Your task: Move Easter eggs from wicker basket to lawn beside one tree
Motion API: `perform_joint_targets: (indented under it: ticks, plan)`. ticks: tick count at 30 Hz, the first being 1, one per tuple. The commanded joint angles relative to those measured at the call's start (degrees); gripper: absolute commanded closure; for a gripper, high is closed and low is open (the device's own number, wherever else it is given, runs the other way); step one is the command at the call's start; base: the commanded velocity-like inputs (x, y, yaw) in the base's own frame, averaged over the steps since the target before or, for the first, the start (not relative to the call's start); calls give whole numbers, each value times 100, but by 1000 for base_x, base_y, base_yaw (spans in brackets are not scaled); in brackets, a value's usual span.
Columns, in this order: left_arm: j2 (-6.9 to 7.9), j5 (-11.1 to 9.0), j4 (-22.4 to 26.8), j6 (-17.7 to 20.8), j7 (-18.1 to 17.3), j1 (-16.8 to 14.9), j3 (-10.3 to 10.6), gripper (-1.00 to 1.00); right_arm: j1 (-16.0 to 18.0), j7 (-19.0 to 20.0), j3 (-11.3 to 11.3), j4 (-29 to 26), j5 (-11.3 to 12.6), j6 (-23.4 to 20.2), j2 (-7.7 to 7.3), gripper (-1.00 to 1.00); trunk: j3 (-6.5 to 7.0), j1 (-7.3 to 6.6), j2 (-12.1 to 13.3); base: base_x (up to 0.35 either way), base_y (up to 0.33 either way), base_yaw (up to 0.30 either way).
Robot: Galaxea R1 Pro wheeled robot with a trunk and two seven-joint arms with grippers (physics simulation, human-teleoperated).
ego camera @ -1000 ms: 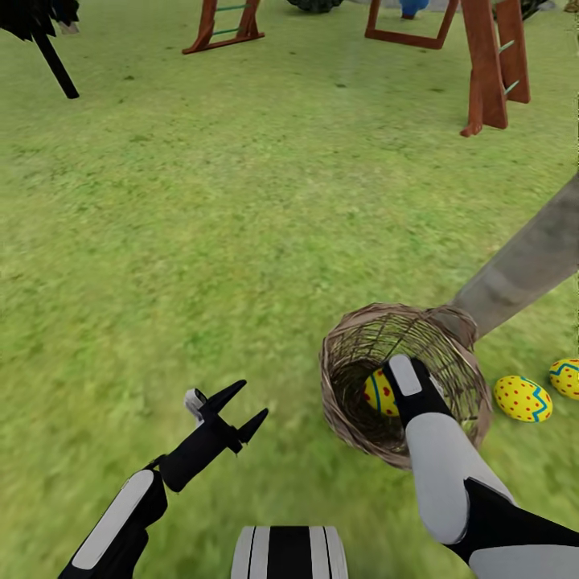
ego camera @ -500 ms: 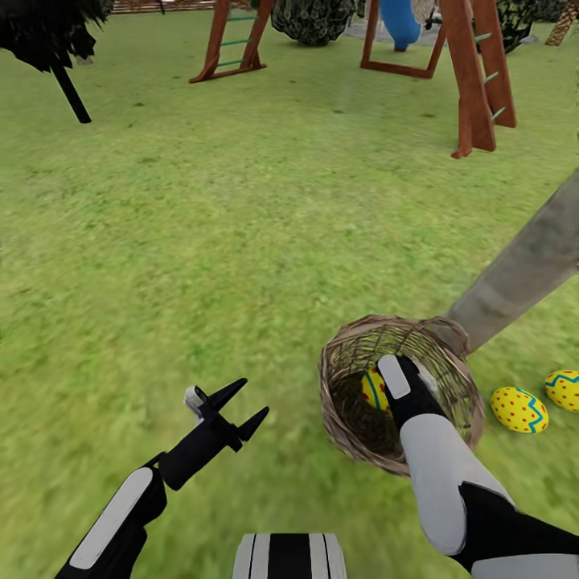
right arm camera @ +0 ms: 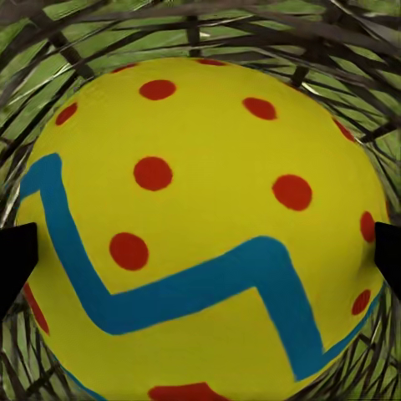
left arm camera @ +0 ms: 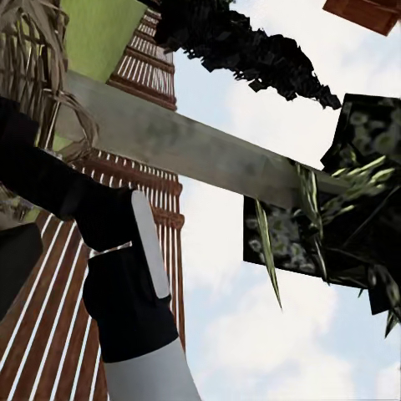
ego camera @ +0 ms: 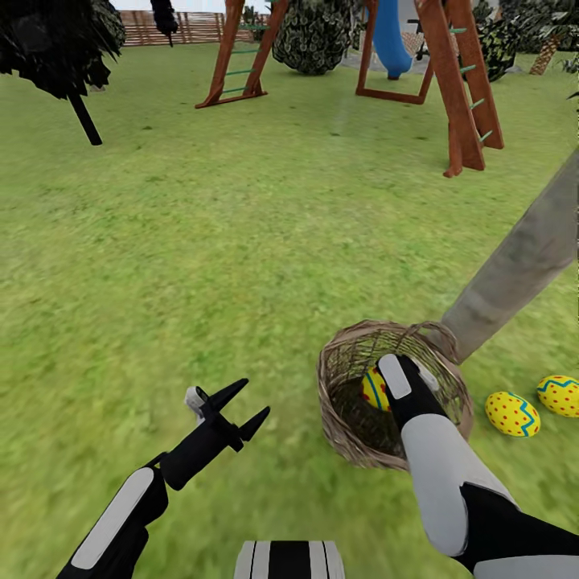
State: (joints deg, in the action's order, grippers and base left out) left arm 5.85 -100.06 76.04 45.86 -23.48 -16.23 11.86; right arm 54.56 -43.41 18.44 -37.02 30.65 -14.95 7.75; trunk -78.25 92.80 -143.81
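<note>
Right gripper [ego camera: 384, 384] reaches down into the wicker basket [ego camera: 342, 426], fingers clamping the last egg [right arm camera: 200, 225] directly ahead; left gripper [ego camera: 245, 406], spread empty, hangs farther from the basket.

Hemmed in by wicker basket [ego camera: 346, 418] walls around the last egg [ego camera: 374, 389]; tree trunk [ego camera: 515, 269] just behind; open lawn [ego camera: 201, 265] leftward.
</note>
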Motion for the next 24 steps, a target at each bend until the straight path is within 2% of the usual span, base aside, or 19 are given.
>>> perform_joint_targets:
  ticks: [1,8,13,16,19,21,24]
  plan:
    - [4,-13,-2,10,-16,-3,9,-100,2,-14,19,-10,3,-42,11,100,19,-3,0,-5,0,0]
    - [7,-13,-3,10,-16,-3,9,-100,2,53,19,-16,-6,-34,-3,100,174,-21,9,0,0,0]
    - [13,-13,-4,10,-18,-3,9,-100,-73,724,19,-8,-16,-33,-58,100,285,-34,16,0,0,0]
    - [12,18,-42,-23,-27,5,0,-100,-153,822,15,22,-45,-29,-102,100,328,-40,19,0,0,0]
    - [18,33,-67,-104,-18,6,7,-100,-93,720,-5,101,-59,28,-66,100,328,-40,19,0,0,0]
    - [15,87,-90,-122,-16,6,3,-100,-113,656,-26,53,-122,35,-131,100,328,-40,19,0,0,0]
    - [28,124,-102,-129,-24,6,2,-100,-120,559,-33,31,-201,36,-148,100,328,-40,19,0,0,0]
